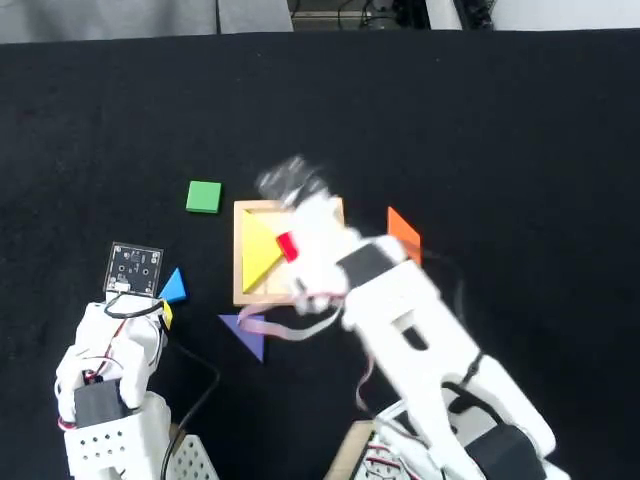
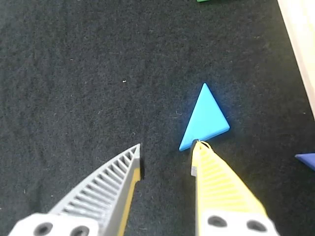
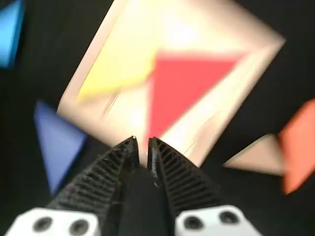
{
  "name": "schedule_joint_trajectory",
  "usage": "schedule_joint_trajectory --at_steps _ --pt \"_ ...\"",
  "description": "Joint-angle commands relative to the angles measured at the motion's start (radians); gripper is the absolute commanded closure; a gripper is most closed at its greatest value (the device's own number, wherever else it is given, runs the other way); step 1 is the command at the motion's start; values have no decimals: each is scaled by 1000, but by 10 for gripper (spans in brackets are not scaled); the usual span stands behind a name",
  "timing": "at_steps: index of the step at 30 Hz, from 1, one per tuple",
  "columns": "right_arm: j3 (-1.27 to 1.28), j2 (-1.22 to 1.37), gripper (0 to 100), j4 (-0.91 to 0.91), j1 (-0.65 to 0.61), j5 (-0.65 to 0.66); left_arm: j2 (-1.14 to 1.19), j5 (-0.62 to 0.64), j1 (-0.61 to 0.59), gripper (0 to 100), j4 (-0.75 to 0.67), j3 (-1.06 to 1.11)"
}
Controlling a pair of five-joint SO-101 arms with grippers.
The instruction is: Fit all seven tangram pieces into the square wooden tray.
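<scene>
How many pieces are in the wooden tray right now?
2: a yellow triangle and a red triangle beside it. The right gripper covers part of the tray, so another may be hidden.

A black-clothed table (image 1: 500,120) fills most of the frame. Along the top edge run a pale grey strip (image 1: 120,18) and dark cables (image 1: 370,12).

The table (image 1: 500,120) (covered in black cloth) filled the high view. A wooden tray (image 1: 239,255) sat near the centre, with a green square (image 1: 204,196) just off its upper left corner. A blue triangle (image 1: 174,286) lay left of the tray and a purple triangle (image 1: 247,332) below it. An orange piece (image 1: 404,232) lay right of it, with a tan triangle (image 3: 258,155) just beside.
</scene>
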Motion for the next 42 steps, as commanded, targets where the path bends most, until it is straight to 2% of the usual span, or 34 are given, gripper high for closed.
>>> schedule_joint_trajectory --at_steps 1,4,7,17,24,31,35,42 --pt "-179 53 986 -184 135 40 -12 -2 10 819 -23 21" --pt "-228 165 988 -275 121 135 -12 -2 10 819 -23 21" --pt "-302 305 988 -282 107 189 -12 -2 10 819 -23 21" --pt "-499 642 988 -285 138 198 -12 -2 10 819 -23 21" --pt "-516 725 988 -282 209 198 -12 -2 10 819 -23 21" --pt "-518 776 988 -261 195 201 -12 -2 10 819 -23 21" --pt "-518 777 988 -226 193 296 -12 -2 10 819 -23 21" --pt "-539 771 988 -21 187 431 -12 -2 10 819 -23 21"
